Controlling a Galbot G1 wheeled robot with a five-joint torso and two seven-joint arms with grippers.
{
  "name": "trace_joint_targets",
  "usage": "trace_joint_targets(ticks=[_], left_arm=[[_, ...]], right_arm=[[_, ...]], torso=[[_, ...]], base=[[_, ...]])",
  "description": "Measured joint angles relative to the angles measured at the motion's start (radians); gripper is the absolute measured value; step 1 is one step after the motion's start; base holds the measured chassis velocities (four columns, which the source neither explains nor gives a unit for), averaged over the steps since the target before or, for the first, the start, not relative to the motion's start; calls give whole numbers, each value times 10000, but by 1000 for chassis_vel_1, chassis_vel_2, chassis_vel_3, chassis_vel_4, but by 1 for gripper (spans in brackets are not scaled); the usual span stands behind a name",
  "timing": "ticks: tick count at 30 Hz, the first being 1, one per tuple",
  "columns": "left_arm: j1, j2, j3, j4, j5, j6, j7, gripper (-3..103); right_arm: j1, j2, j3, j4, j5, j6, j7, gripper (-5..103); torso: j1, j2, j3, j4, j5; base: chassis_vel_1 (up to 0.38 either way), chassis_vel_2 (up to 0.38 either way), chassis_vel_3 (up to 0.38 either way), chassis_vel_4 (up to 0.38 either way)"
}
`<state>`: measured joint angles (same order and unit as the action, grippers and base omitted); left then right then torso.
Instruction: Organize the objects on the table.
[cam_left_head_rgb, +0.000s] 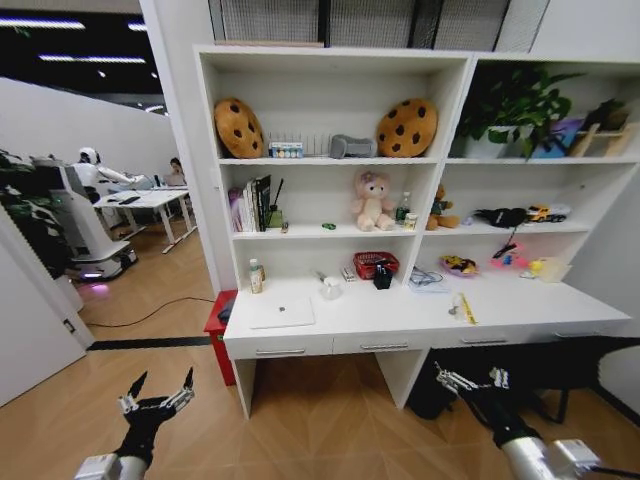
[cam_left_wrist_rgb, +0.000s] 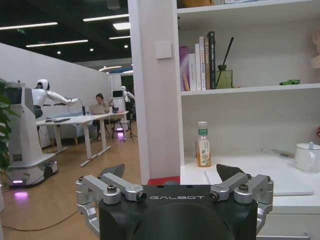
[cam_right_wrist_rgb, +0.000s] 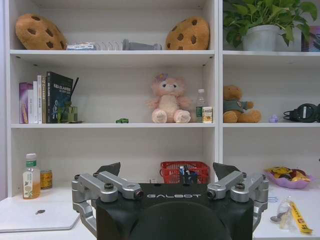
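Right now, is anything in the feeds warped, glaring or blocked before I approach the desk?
Head view: wide-angle bends the shelf unit and desk outward; laptop pale but readable. Left wrist view: bright ceiling strips at the top, left gripper blocks the lower part. Right wrist view: even light, right gripper hides the desk's middle.

Pretty bright and even overall, lit by ceiling strip lights. Head view bends noticeably at the edges, fisheye style. Soft shadows sit under the shelves, and the far office looks dimmer.
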<state>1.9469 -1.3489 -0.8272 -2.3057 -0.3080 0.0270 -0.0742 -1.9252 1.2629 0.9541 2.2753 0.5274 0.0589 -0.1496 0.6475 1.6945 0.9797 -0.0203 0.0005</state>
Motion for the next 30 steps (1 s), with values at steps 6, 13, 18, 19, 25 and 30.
trace_joint_targets(ticks=[6, 13, 18, 19, 25, 30], left_arm=[[-3, 1, 1, 0, 0, 0, 4, 100], [-2, 1, 1, 0, 0, 1, 3, 100], [-1, 1, 1, 0, 0, 0, 4, 100], [-1, 1, 1, 0, 0, 0, 4, 100], [-1, 1, 1, 0, 0, 1, 3, 100], [-1, 1, 2, 0, 0, 1, 3, 100]], right_arm=[[10, 0, 0, -1, 0, -1, 0, 100], [7, 0, 0, -1, 0, -1, 0, 100], [5, 0, 0, 0, 0, 0, 0, 100], [5, 0, 0, 0, 0, 0, 0, 100], [6, 0, 0, -1, 0, 0, 0, 100], [5, 0, 0, 0, 0, 0, 0, 100]], torso=[[26, -15, 8, 3, 6], [15, -10, 4, -1, 3], [10, -7, 3, 0, 3], [10, -7, 3, 0, 3], [11, -7, 4, 0, 3], [12, -7, 3, 0, 4]], base=[[-28, 13, 37, -36], [-18, 24, 34, -19], [0, 0, 0, 0], [0, 0, 0, 0], [0, 0, 0, 0], [0, 0, 0, 0]])
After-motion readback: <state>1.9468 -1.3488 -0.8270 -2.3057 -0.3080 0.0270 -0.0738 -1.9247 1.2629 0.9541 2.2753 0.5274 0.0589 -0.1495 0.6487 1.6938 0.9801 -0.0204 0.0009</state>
